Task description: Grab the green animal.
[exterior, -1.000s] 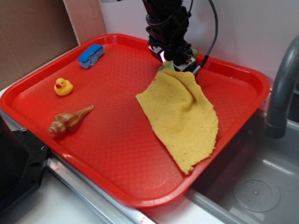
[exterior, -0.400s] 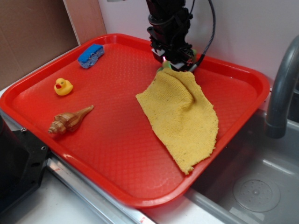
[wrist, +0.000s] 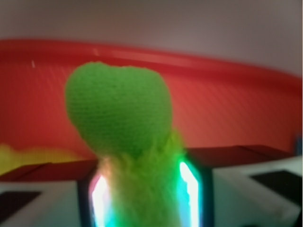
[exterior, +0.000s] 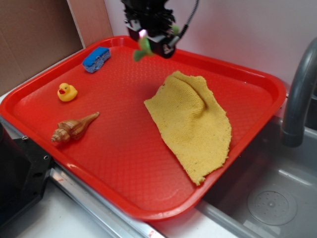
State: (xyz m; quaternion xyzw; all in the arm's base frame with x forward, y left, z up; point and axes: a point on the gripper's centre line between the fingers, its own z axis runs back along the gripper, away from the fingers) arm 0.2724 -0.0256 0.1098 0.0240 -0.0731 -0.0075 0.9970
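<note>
My gripper (exterior: 144,43) was clamped on the green animal (exterior: 142,49), which hung from my fingers in the air above the far part of the red tray (exterior: 124,163), clear of its floor. Through the wrist camera the toy filled the middle of the view: its knitted rounded head (wrist: 118,111) stuck out past my fingers (wrist: 97,198), and its fuzzy lime body (wrist: 144,194) was squeezed between the two pads, which glowed with coloured light on either side. No writing, brand or label could be read anywhere, neither on my housing nor on the tray or the things lying in it. My arm came down from the top edge of the exterior view near the pale back wall, the black wrist pointing downward with a dark cable (exterior: 190,17) curving away to one side; the toy looked blurred there. Below me and toward the sink side lay the yellow knitted cloth (exterior: 193,124), rumpled, spread across the tray floor and apart from the toy. Toward the far corner of the tray sat a blue sponge (exterior: 96,59), nearer the front a yellow rubber duck (exterior: 67,92), and beside it a brown seashell (exterior: 73,128), all well apart from my fingers. A grey faucet (exterior: 299,94) rose at the edge over the metal sink (exterior: 267,198).
</note>
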